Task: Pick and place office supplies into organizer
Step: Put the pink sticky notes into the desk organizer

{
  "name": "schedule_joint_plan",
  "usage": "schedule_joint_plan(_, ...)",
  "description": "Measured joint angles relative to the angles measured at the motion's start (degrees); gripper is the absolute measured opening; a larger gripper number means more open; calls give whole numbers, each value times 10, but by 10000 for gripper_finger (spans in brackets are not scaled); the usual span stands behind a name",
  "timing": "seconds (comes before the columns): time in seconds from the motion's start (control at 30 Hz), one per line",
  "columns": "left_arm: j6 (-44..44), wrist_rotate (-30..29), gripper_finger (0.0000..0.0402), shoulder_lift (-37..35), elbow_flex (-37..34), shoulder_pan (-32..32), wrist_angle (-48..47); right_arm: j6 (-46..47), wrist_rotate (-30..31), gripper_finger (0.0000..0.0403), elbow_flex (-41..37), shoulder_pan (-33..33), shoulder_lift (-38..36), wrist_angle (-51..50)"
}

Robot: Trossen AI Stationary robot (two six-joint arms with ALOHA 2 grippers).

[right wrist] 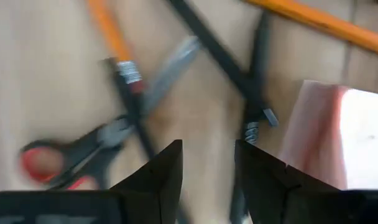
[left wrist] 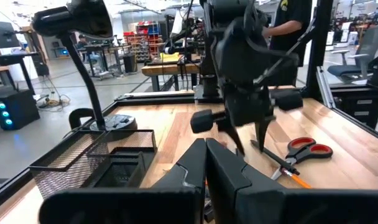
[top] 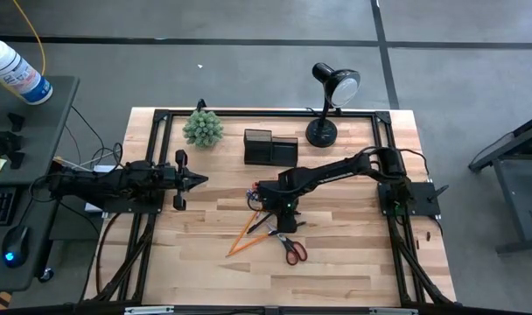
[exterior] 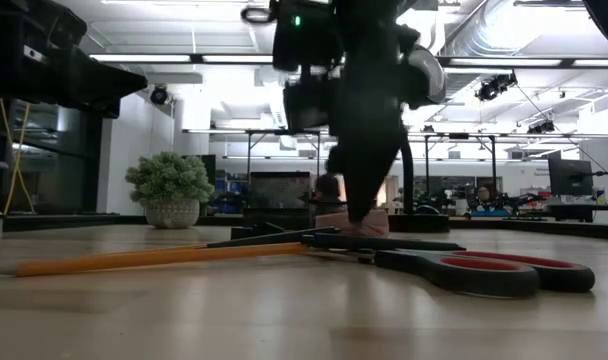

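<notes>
The supplies lie in a heap at the table's middle: red-handled scissors [top: 292, 249] [right wrist: 83, 155], orange pencils [top: 242, 239] [exterior: 134, 260], a black pen [right wrist: 254, 81] and a pink sticky-note pad [right wrist: 338, 137] [exterior: 352, 222]. My right gripper [top: 273, 208] [right wrist: 207, 149] hangs low over the heap, pointing down. It is open by a narrow gap, with the pen just ahead of its fingers and the pad beside them. No touch shows. The black mesh organizer [top: 270, 147] [left wrist: 96, 162] stands toward the far edge. My left gripper [top: 192, 181] [left wrist: 206, 165] waits shut at the left, clear of everything.
A black desk lamp [top: 332, 105] stands at the far right of the organizer, and a green spiky plant ball [top: 203, 128] at its far left. A black frame rail [top: 161, 157] runs around the tabletop. Bare wood [top: 336, 271] lies toward the near edge.
</notes>
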Motion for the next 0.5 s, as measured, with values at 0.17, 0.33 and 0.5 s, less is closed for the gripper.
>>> schedule_joint_plan(0.17, 0, 5, 1, 0, 0, 0, -2, -31, 49, 140, 47, 4, -8, -33)
schedule_joint_plan(0.33, 0, 6, 1, 0, 0, 0, -2, -48, 143, 140, 52, 0, -8, -34)
schedule_joint_plan(0.5, 0, 7, 1, 0, 0, 0, -2, -44, 136, 140, 10, -7, -3, -51)
